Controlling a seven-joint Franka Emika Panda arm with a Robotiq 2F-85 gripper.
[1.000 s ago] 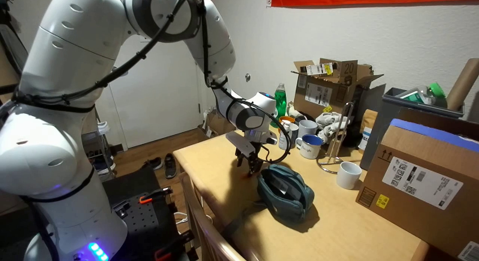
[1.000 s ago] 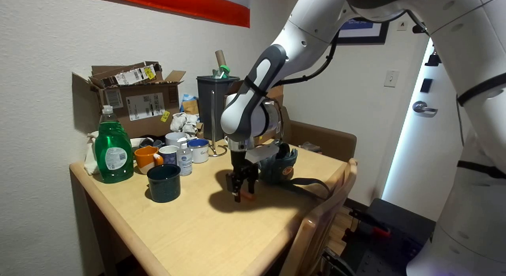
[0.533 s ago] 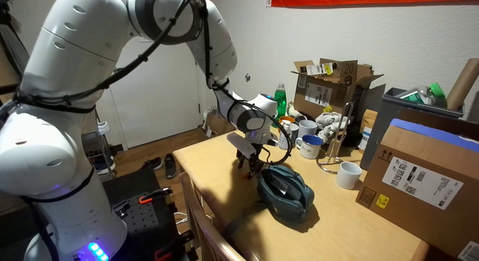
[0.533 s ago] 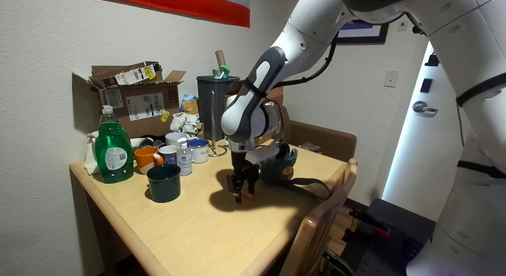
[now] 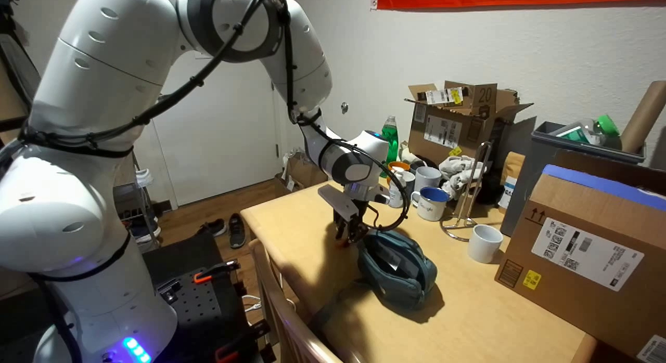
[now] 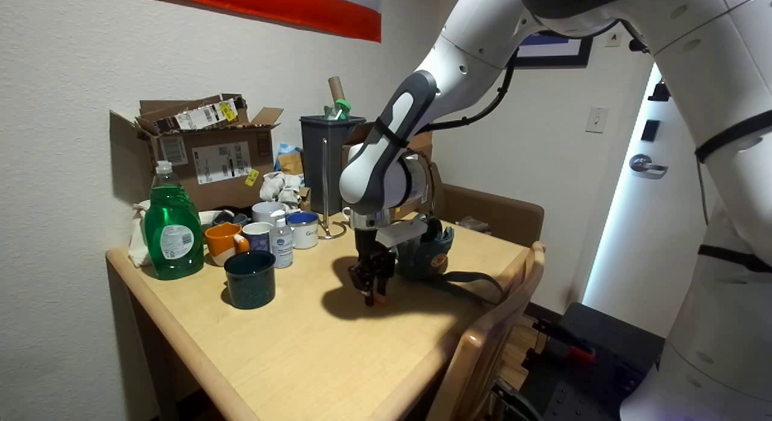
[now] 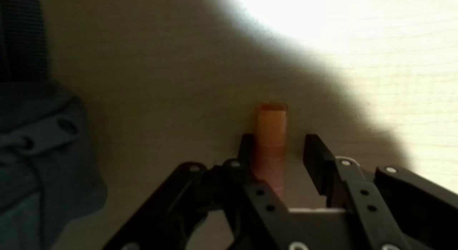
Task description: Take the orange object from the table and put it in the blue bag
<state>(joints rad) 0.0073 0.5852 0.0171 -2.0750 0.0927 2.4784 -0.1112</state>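
The orange object (image 7: 271, 135) is a small, thin rod lying on the table. It also shows in both exterior views (image 6: 380, 299) (image 5: 341, 243), mostly hidden by the fingers. My gripper (image 7: 280, 144) points down over it, with its fingers on either side of the object. The left finger in the wrist view is against or very close to the object, and a gap shows before the right finger, so the gripper is partly open. The blue bag (image 5: 400, 280) stands unzipped beside the gripper, its opening facing up. It also shows in the wrist view (image 7: 61, 171) at the left edge.
A dark mug (image 6: 250, 282), a green soap bottle (image 6: 174, 228), several other mugs and a sanitizer bottle (image 6: 281, 243) stand toward the wall. A white cup (image 5: 485, 243) and a large cardboard box (image 5: 588, 259) stand beyond the bag. A chair (image 5: 286, 311) stands at the table edge.
My gripper's fingers have closed partway toward each other around the orange object. The arm has shifted very slightly toward the bag. The bag has not moved.
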